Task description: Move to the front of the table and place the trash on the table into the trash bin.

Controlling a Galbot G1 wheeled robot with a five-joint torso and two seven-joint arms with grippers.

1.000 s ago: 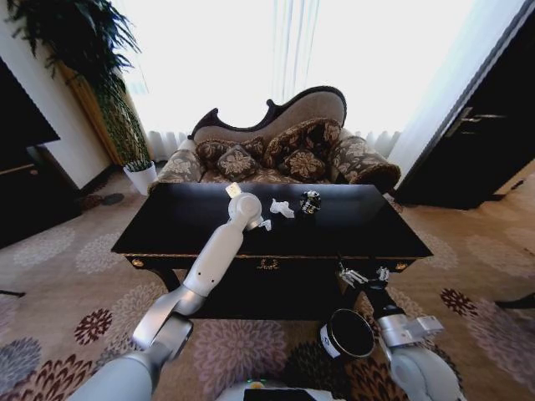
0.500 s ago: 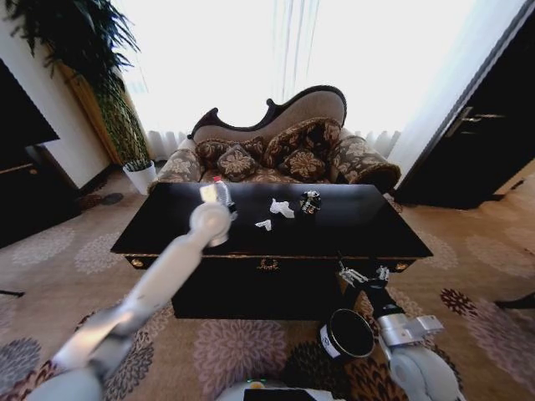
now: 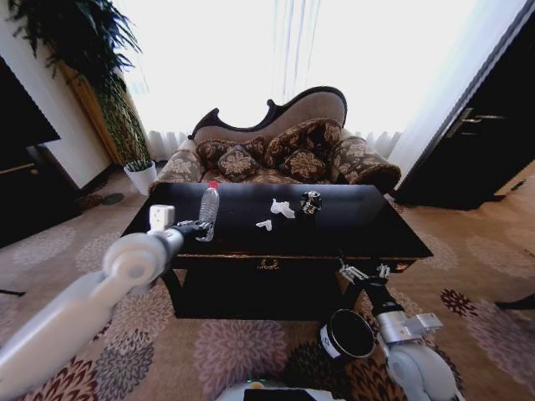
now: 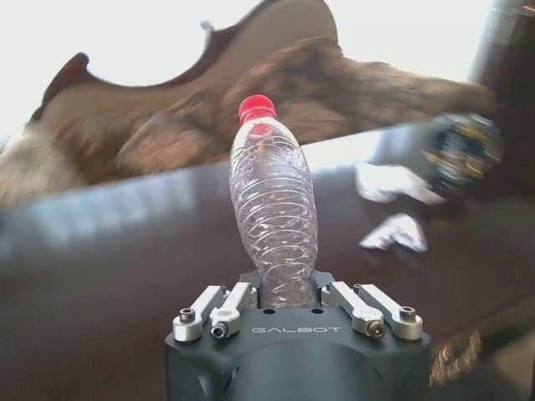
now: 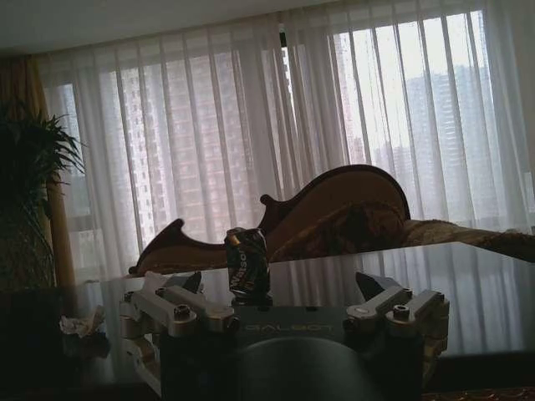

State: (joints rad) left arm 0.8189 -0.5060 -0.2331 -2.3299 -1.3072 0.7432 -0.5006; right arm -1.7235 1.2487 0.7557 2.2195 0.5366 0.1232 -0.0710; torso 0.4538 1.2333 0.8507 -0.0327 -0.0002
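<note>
Nearest, the trash bin (image 3: 348,332) sits on the carpet just beside the right gripper (image 3: 364,273), whose jaws are spread and empty. Farther off, the left gripper (image 4: 294,302) pinches a clear bottle (image 4: 274,219) upright over the table (image 3: 368,230); carry it level, well clear of the paper wads (image 3: 281,208) beyond.

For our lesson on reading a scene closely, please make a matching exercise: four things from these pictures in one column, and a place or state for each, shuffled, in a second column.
Things:
1. bottle
2. bin
3. crushed can
4. right gripper

Places or states:
A. on the carpet in front of the table
B. upright, held in the left gripper
C. open, by the table's front edge
D. on the tabletop near the paper wads

Pairs: 1-B, 2-A, 3-D, 4-C
</note>
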